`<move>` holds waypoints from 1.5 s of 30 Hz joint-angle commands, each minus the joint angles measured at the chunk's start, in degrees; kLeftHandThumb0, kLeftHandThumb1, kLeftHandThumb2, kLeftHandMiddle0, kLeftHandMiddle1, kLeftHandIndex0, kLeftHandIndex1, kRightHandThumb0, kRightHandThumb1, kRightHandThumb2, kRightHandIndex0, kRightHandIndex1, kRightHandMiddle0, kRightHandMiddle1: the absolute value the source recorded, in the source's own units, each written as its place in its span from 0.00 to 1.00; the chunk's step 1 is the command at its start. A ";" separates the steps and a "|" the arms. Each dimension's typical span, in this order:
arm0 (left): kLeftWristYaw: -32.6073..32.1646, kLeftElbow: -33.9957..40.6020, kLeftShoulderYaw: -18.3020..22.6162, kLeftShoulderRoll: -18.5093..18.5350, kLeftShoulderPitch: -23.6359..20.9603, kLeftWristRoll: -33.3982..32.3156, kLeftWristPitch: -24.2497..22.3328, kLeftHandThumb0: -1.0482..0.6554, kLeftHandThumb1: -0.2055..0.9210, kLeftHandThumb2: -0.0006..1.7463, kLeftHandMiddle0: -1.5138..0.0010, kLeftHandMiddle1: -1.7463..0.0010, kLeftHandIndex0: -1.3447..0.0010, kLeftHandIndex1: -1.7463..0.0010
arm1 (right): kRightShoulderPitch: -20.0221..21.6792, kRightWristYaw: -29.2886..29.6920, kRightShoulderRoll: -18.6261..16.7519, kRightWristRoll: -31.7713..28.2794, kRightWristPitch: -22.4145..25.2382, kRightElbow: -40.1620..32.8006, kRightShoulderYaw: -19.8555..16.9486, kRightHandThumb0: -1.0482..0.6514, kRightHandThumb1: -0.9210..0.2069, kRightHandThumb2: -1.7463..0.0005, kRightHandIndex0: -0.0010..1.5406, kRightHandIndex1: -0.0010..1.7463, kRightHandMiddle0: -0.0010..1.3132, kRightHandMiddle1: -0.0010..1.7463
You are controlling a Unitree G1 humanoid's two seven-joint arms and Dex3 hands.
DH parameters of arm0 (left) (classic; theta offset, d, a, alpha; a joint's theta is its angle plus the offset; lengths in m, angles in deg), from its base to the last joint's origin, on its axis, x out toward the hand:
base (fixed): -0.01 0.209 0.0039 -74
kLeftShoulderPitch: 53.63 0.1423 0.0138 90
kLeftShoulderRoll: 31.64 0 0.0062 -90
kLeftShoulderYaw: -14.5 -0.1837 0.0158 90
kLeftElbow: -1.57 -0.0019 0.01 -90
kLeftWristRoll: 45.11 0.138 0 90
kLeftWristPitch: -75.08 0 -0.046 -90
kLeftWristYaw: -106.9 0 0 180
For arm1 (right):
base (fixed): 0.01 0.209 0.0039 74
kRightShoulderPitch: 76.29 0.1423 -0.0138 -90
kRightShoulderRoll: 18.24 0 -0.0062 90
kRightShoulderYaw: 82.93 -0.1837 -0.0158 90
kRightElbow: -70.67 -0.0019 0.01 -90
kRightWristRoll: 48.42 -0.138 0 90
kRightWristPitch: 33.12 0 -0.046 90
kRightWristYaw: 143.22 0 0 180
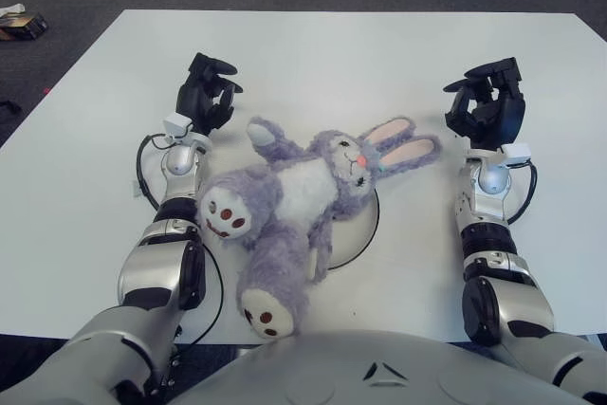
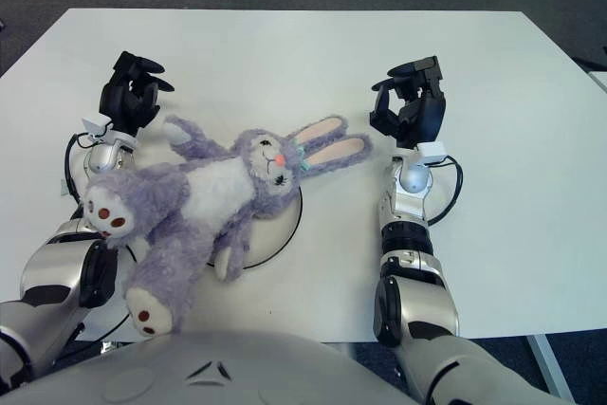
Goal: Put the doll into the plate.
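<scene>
Doll [image 1: 303,196] sprawled across plate [image 1: 365,234], legs overhanging.

doll [image 1: 303,192]: purple plush rabbit with white belly, pink-lined ears and brown-spotted foot soles; lies on its back, ears toward the right, legs splayed toward the table's near edge
plate [image 1: 365,234]: white, round, dark-rimmed; lies flat under the doll's head and torso, mostly covered

The scene was brightly and evenly lit from overhead. The white tabletop [image 1: 313,64] showed no strong glare, and shadows under the plush rabbit [image 1: 294,201] and the arms were faint and soft-edged. Focus was sharp throughout, with slight wide-angle stretching near the bottom edge.
</scene>
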 commanded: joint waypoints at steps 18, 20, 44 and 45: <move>1.87 -2.78 0.75 -2.90 5.43 -1.30 -3.65 0.61 0.99 0.24 0.82 0.09 0.80 0.10 | -2.36 -0.60 0.20 -0.87 1.45 9.84 -0.82 0.40 0.27 0.47 0.62 1.00 0.29 1.00; 2.20 -2.70 0.87 -2.87 5.40 -1.38 -4.08 0.61 0.99 0.25 0.82 0.09 0.79 0.10 | -2.45 -0.63 0.22 -0.91 2.20 9.71 -0.77 0.39 0.26 0.47 0.63 1.00 0.29 1.00; 2.01 -1.29 0.99 -2.60 5.59 -0.37 -9.77 0.61 0.84 0.41 0.80 0.06 0.77 0.07 | -9.91 2.06 1.74 -0.43 40.71 -18.05 2.18 0.39 0.27 0.47 0.66 1.00 0.30 1.00; 1.79 -1.12 0.90 -2.59 5.68 -0.18 -10.01 0.61 0.84 0.41 0.80 0.06 0.77 0.07 | -10.51 2.10 1.87 -0.30 42.09 -19.79 2.23 0.39 0.27 0.47 0.65 1.00 0.30 1.00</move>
